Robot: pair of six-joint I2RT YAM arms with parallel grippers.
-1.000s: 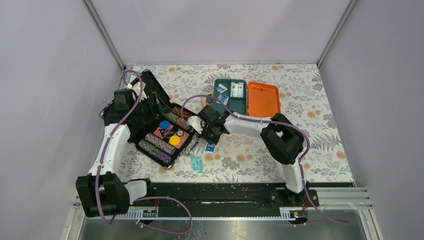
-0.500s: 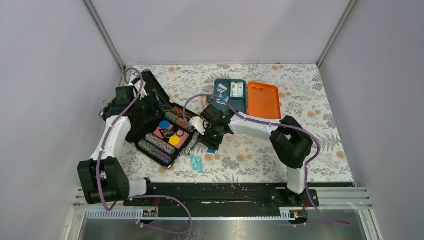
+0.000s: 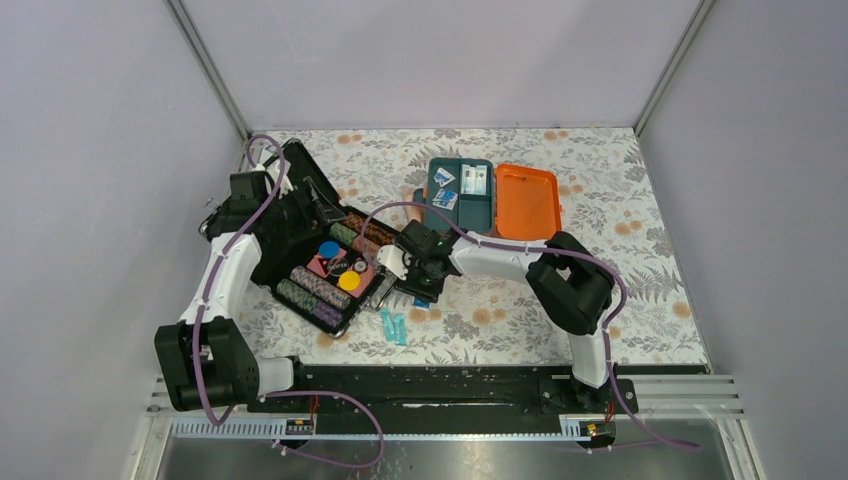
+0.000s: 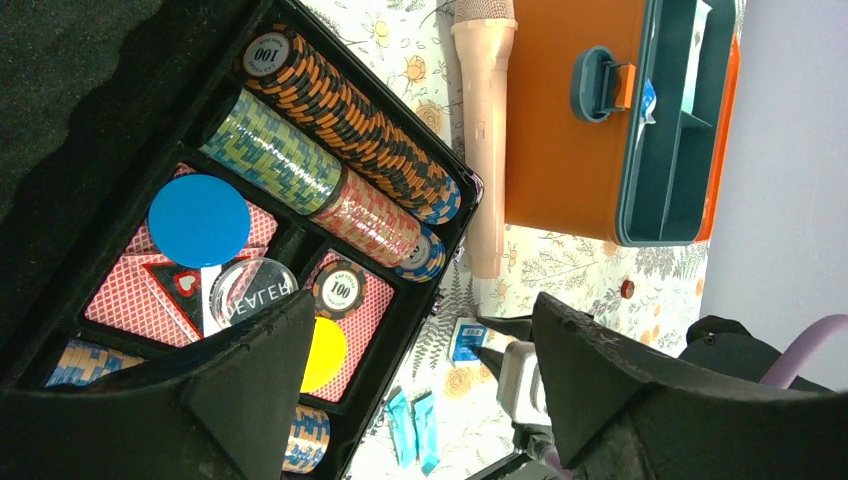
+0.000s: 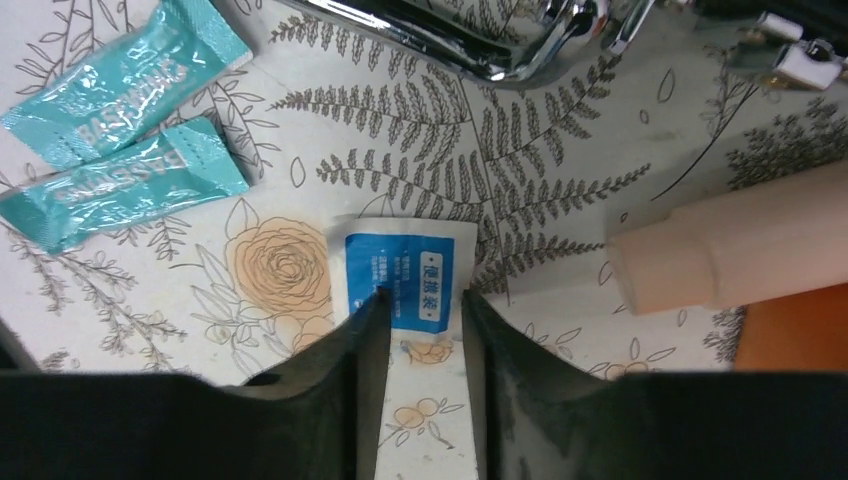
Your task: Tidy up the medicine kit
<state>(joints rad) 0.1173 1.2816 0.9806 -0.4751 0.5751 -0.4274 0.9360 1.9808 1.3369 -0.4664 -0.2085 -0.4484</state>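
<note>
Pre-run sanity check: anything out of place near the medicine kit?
Supplies lie loose on the table outside the open medicine kit: two teal sachets, a blue-and-white packet at the right hand, a peach microphone.

From high behind the arms one camera faces down on the whole floral-print desk [image 3: 620, 200]; both wrist cameras look closer, all sharing two teal foil sachets [image 5: 120, 130].
</note>
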